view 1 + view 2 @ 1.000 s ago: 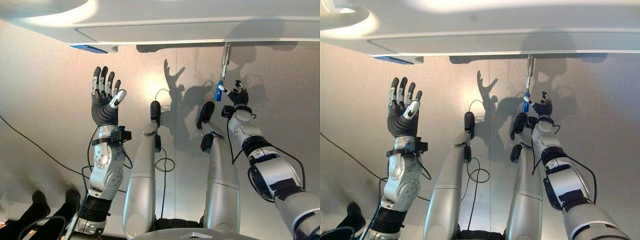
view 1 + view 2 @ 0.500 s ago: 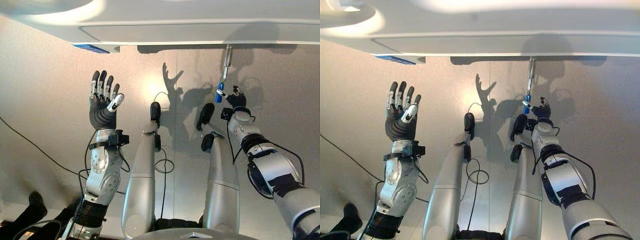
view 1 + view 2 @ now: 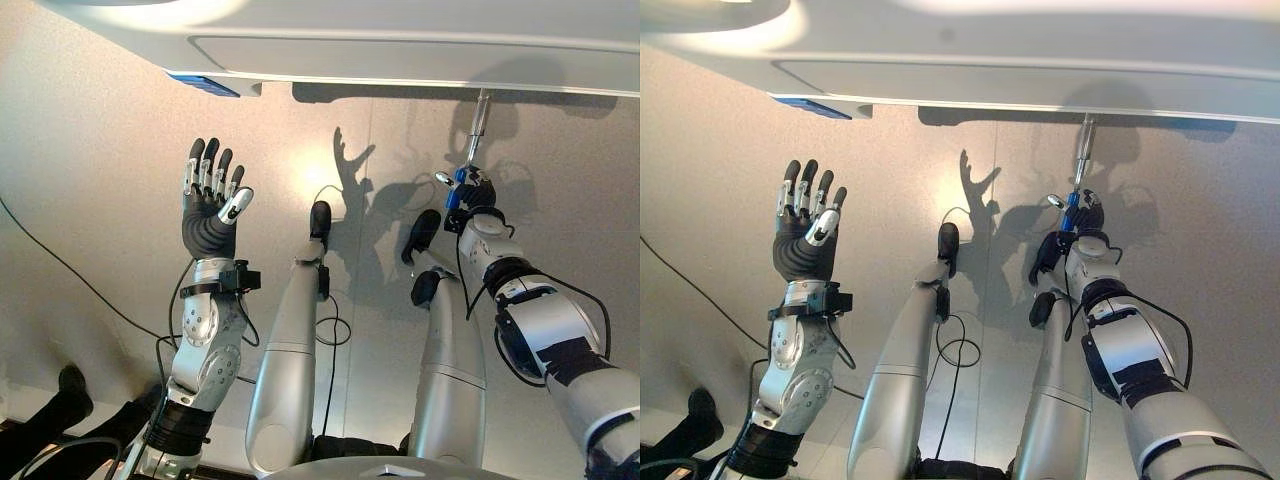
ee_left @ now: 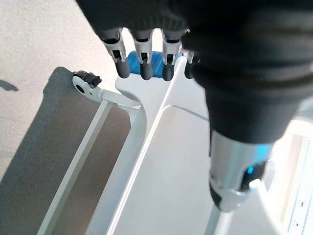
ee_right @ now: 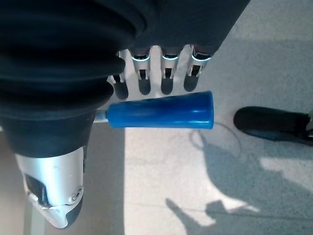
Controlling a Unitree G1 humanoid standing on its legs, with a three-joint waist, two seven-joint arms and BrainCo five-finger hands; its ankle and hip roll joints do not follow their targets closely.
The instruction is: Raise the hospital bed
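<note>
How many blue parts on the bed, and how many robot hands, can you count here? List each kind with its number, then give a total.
Blue parts of the white hospital bed: 2 (tapered blue plastic crank handle, flat blue tab under the bed's edge)
Robot hands: 2 (left hand, right hand)
Total: 4

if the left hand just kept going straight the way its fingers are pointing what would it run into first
Most likely the white bed frame. The left hand is open, fingers aimed up at it, and its wrist view shows the blue pad on the frame just past the fingertips. The gap is unclear.
</note>
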